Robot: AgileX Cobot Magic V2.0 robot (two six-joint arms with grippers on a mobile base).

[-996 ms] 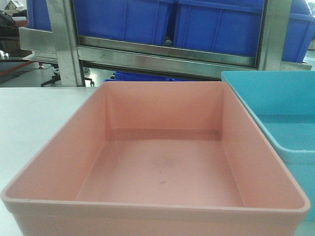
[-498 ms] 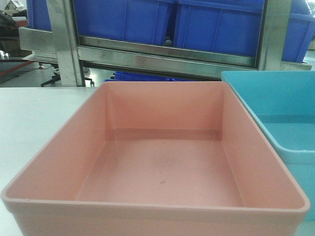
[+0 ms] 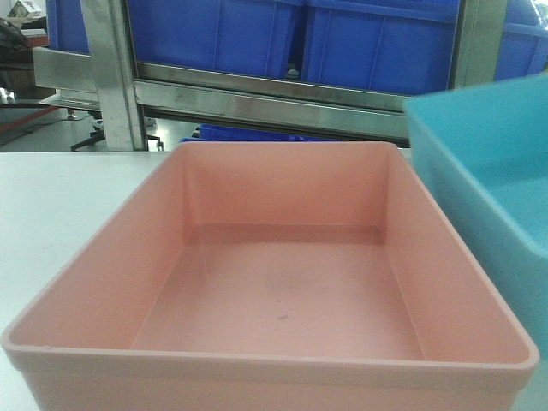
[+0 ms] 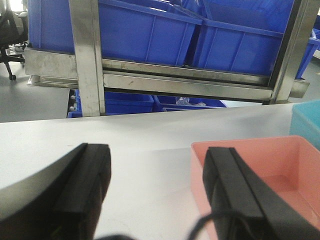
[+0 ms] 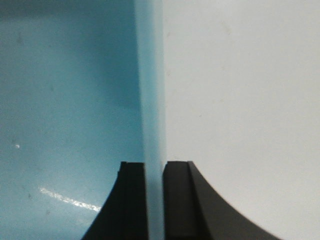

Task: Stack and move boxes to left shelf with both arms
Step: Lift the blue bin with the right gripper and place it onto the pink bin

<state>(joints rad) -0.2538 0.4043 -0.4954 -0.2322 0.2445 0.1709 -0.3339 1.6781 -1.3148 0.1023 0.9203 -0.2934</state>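
Looks like the stacking step, caught mid-lift. Over at 3 o'clock in the front view, got the light sky-blue open-topped plastic bin (image 3: 479, 163) riding high and looking tipped, just beside the salmon-pink open-topped plastic bin (image 3: 282, 184), which sits flat at dead centre on the white bench (image 3: 60, 205). Can't tell whether the two rims touch.

From the right wrist view, seeing the right claw (image 5: 154, 170) pinched narrow on the blue bin's thin side wall, one finger inside and one outside. Over on the left wrist view, seeing the left claw (image 4: 157, 165) spread wide and carrying nothing, hanging high over the bench with the pink bin's corner at about 4 o'clock. Hard to say if the right-hand finger is over that wall or only in front of it.

Next up, probably: swing the blue bin toward 9 o'clock, level it over the pink one, lower it in square so it nests. Then grab the stack with both claws for the steel-framed rack level with the flat front bar (image 3: 282, 103) at 12 o'clock, under those deep-blue plastic crates (image 3: 214, 34).

Compared with a second ago: blue rim up from level and now hiding part of the rack at 2 o'clock. Pink bin unmoved
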